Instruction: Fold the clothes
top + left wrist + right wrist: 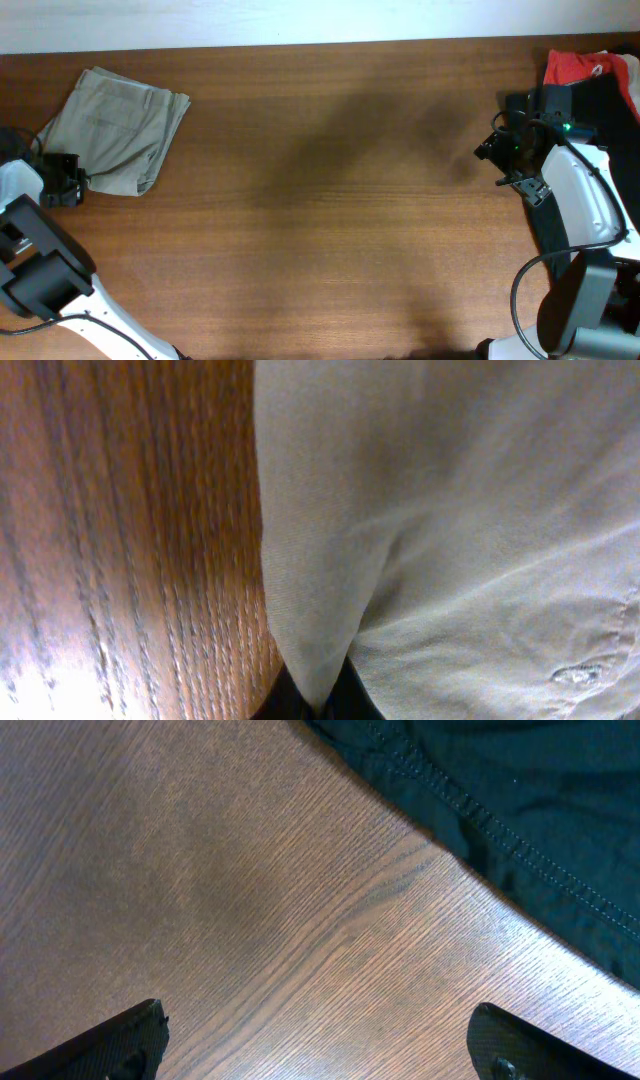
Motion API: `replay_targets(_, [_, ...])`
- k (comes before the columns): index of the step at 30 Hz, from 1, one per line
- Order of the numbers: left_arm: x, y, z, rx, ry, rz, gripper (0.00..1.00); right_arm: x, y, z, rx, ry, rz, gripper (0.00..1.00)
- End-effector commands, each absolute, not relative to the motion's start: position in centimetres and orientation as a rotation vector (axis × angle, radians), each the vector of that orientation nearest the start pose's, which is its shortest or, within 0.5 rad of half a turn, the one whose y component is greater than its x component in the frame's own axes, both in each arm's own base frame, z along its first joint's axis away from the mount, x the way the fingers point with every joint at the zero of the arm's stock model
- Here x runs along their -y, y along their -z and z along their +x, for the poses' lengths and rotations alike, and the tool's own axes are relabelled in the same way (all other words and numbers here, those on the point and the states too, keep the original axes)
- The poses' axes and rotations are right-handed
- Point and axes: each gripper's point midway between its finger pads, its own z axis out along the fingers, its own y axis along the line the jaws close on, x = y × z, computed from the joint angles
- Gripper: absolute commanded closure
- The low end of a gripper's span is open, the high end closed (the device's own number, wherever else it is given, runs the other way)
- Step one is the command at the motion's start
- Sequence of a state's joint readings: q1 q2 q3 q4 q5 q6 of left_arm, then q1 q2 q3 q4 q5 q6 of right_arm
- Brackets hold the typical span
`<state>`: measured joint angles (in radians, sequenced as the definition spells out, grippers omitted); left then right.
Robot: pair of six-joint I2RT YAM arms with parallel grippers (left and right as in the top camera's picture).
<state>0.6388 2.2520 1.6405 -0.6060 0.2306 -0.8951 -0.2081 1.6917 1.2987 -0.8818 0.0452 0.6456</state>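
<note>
— Khaki shorts (118,128) are lying at the far left corner of the bench (330,230). How is the left arm (40,272) sitting?

— It is reaching in low from the near edge, the left tool (62,182) touching the shorts' near side. The wrist view is showing what overhead is missing: a fold of khaki is running between the dark fingers (352,705), so the tool is pinching the cloth.

— And the right arm (582,200)?

— It is bending toward the far right corner, over the black shorts (520,800) and beside the red-orange garment (575,66). The right tool (320,1055) is hovering above bare wood, fingers spread wide, holding nothing. Overhead is not resolving that.
</note>
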Motion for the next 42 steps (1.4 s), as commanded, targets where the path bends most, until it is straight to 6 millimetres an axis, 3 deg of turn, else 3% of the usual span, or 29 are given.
replay_targets(1, [-23.1, 2.0, 43.2, -2.083, 0.399, -2.002, 0.99, 8.9, -10.3, 36.4, -2.577, -0.002, 1.184, 0.01])
replay_targets(11, [-15.5, 2.1, 46.6, -2.27, 0.389, -1.807, 0.96, 8.9, -10.3, 36.4, -2.577, -0.002, 1.184, 0.01])
replay_targets(15, [-14.4, 1.7, 48.5, -2.259, 0.358, -1.711, 0.96, 8.9, -10.3, 36.4, -2.577, -0.002, 1.184, 0.01])
replay_targets(25, [-17.4, 1.6, 49.6, -2.159, 0.213, -1.672, 0.99, 8.9, -10.3, 36.4, -2.577, -0.002, 1.184, 0.01])
replay_targets(32, [-21.9, 1.5, 48.4, -2.059, 0.144, -1.739, 0.99, 8.9, -10.3, 36.4, -2.577, -0.002, 1.184, 0.01])
replay_targets(38, [-21.5, 1.1, 49.6, -2.035, 0.164, -1.706, 0.99, 8.9, -10.3, 36.4, -2.577, -0.002, 1.184, 0.01])
replay_targets(40, [-23.3, 1.3, 48.4, -2.008, 0.097, -1.744, 0.99, 8.9, -10.3, 36.4, -2.577, -0.002, 1.184, 0.01])
replay_targets(42, [-26.9, 1.9, 44.8, -1.982, -0.016, -1.851, 0.99, 8.9, -10.3, 36.4, -2.577, -0.002, 1.184, 0.01])
